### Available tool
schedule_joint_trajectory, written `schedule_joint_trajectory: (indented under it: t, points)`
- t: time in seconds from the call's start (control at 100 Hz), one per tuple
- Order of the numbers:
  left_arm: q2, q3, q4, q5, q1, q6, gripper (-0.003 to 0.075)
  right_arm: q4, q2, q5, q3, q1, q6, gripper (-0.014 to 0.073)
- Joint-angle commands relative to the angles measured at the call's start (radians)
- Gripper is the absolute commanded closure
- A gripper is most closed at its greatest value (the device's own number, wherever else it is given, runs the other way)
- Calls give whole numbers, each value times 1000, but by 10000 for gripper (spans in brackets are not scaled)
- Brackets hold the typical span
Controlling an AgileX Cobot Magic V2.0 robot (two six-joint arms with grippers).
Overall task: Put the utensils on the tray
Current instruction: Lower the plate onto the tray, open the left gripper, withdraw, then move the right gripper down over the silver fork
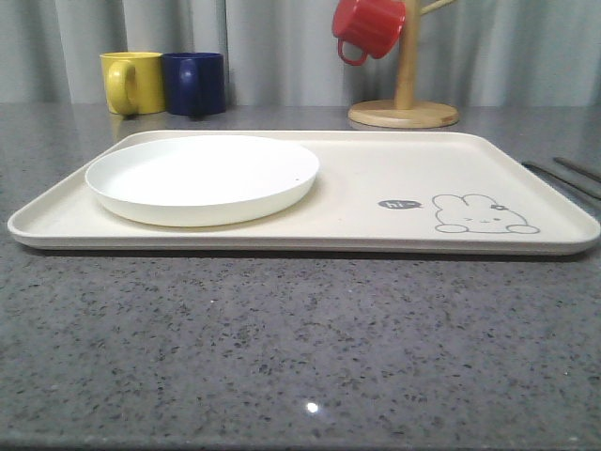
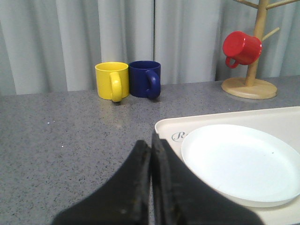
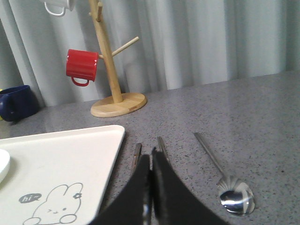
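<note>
**Plate is on; reach for the cutlery at your right**

The white plate (image 1: 202, 177) already sits on the left half of the tray (image 1: 394, 178), so the step in hand, as I judge it, is fetching the metal pieces that lie on the bench (image 1: 300, 338) just off the tray's right edge; both sets of fingers are pressed together and hold nothing, so part the right gripper (image 3: 151, 159) before you descend; take the spoon (image 3: 225, 176) by its long handle (the bowl is too rounded to pinch well), and lower squarely, since flat metal on stone may skid.

The right wrist view gives you the spoon whole and two slim handles (image 3: 137, 153) beside the tray; the front view offers mere slivers at its right margin; the left wrist view shows the left gripper (image 2: 151, 140) near the tray's corner beside the plate.
</note>
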Motion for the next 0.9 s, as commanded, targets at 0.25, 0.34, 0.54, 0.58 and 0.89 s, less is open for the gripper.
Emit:
schedule_joint_trajectory:
  t: [0.25,0.34,0.54,0.58,0.89]
  points:
    - [7,-27,-5,-97,-8,2,738,-3,447,477,-575,-5,-13,662]
    - [7,-27,-5,-95,-8,2,738,2,576,580,-708,-5,-13,662]
    - [7,-27,-5,-95,-8,2,738,2,762,616,-821,-5,-13,656]
    - [7,-27,-5,-95,-8,2,738,2,787,618,-821,-5,-13,643]
    - [7,-27,-5,-95,-8,2,738,2,886,679,-821,-5,-13,224]
